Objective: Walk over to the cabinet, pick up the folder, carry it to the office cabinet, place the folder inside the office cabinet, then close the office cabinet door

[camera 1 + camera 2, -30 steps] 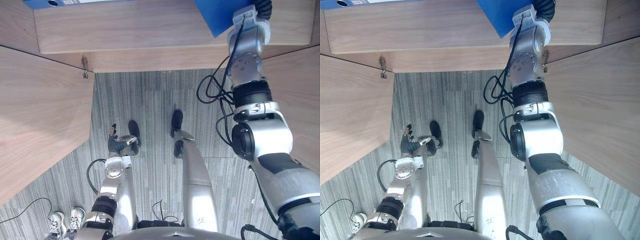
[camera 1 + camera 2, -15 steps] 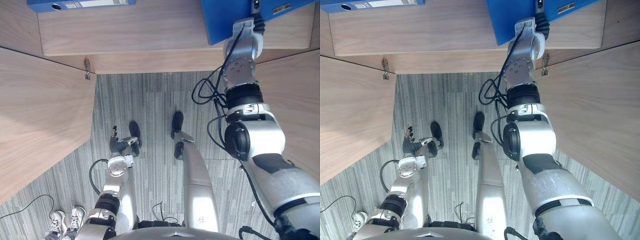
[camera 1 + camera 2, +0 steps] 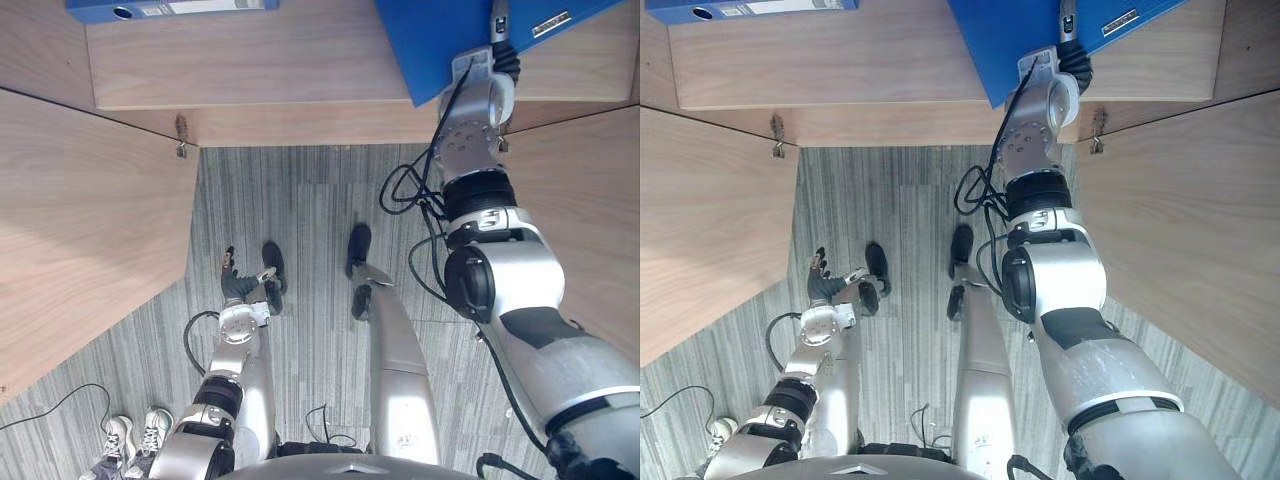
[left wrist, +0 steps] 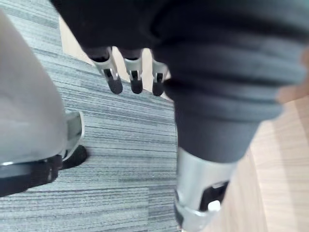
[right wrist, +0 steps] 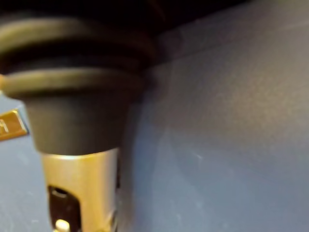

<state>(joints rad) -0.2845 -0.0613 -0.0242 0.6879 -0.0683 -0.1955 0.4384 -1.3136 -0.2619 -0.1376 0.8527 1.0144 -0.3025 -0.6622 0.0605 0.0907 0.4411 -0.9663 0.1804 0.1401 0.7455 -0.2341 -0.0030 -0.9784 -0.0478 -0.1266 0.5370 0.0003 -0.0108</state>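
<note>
Right robot hand (image 3: 498, 22) letting go of the blue folder (image 3: 430, 45) at the wooden cabinet shelf (image 3: 300, 60); left robot hand (image 3: 236, 285) hanging slack, fingers straight, over the carpet (image 3: 310, 200).

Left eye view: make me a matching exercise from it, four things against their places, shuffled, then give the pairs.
Things:
1. large blue folder
2. second blue folder with a round hole in its spine
3. left hand
4. pair of white shoes

Places:
A. on the grey striped carpet, lower left
B. lying at the far left of the wooden cabinet shelf
C. hanging low beside the robot, fingers relaxed
D. being let go by the right hand, at the shelf's right side

Pairs: 1-D, 2-B, 3-C, 4-A.
</note>
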